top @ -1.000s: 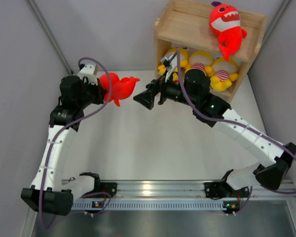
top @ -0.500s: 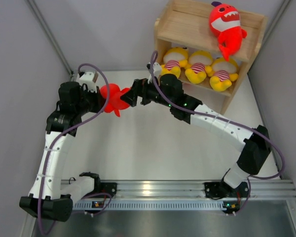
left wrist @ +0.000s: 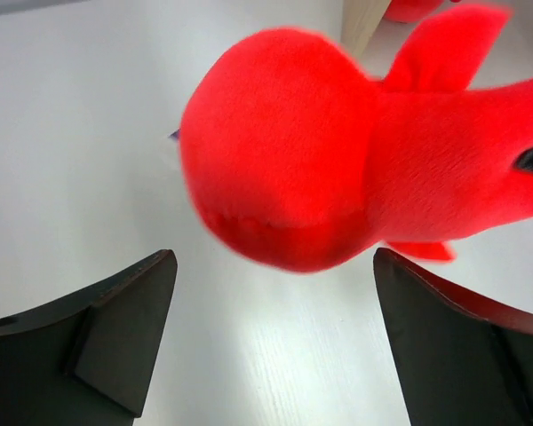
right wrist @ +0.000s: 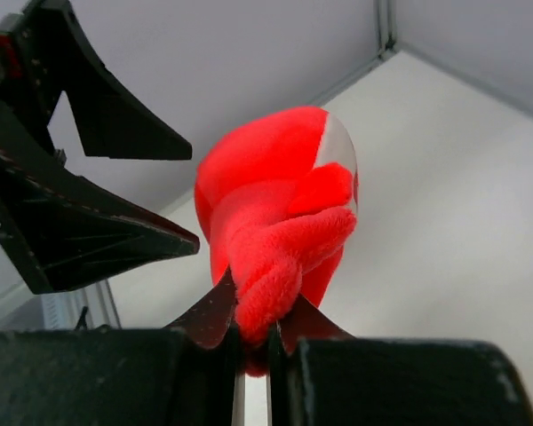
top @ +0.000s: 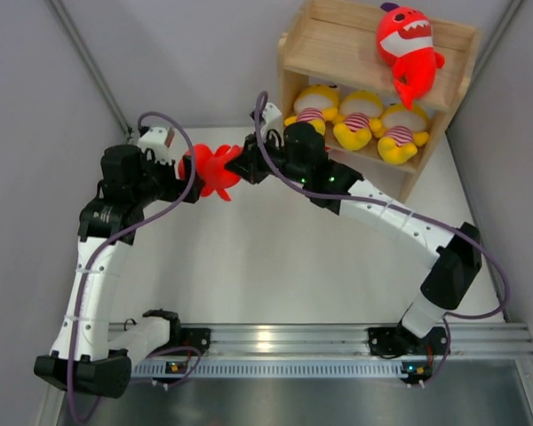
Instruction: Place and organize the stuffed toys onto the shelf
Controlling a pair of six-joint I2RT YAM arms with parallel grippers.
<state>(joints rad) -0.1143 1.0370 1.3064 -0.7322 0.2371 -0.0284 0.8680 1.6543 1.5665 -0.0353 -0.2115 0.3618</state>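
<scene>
A red plush shark (top: 215, 169) hangs above the table between my two grippers. My right gripper (top: 237, 169) is shut on its tail fin (right wrist: 275, 266). My left gripper (top: 188, 170) stands open around the shark's head (left wrist: 284, 169), with its fingers (left wrist: 115, 328) apart from the plush. In the right wrist view the left gripper's open fingers (right wrist: 98, 240) show beside the shark (right wrist: 266, 177). On the wooden shelf (top: 338, 44) at the back right, another red shark (top: 407, 49) lies on the top board. Three yellow striped toys (top: 360, 117) sit in a row on the lower board.
Grey walls close in the white table (top: 275, 257) on the left, back and right. The shelf stands in the back right corner. The arm bases sit on a metal rail (top: 275, 342) at the near edge.
My right gripper moved left from the shelf to the shark and shut on its tail. My left gripper, which held the shark, has opened and let go of it.
</scene>
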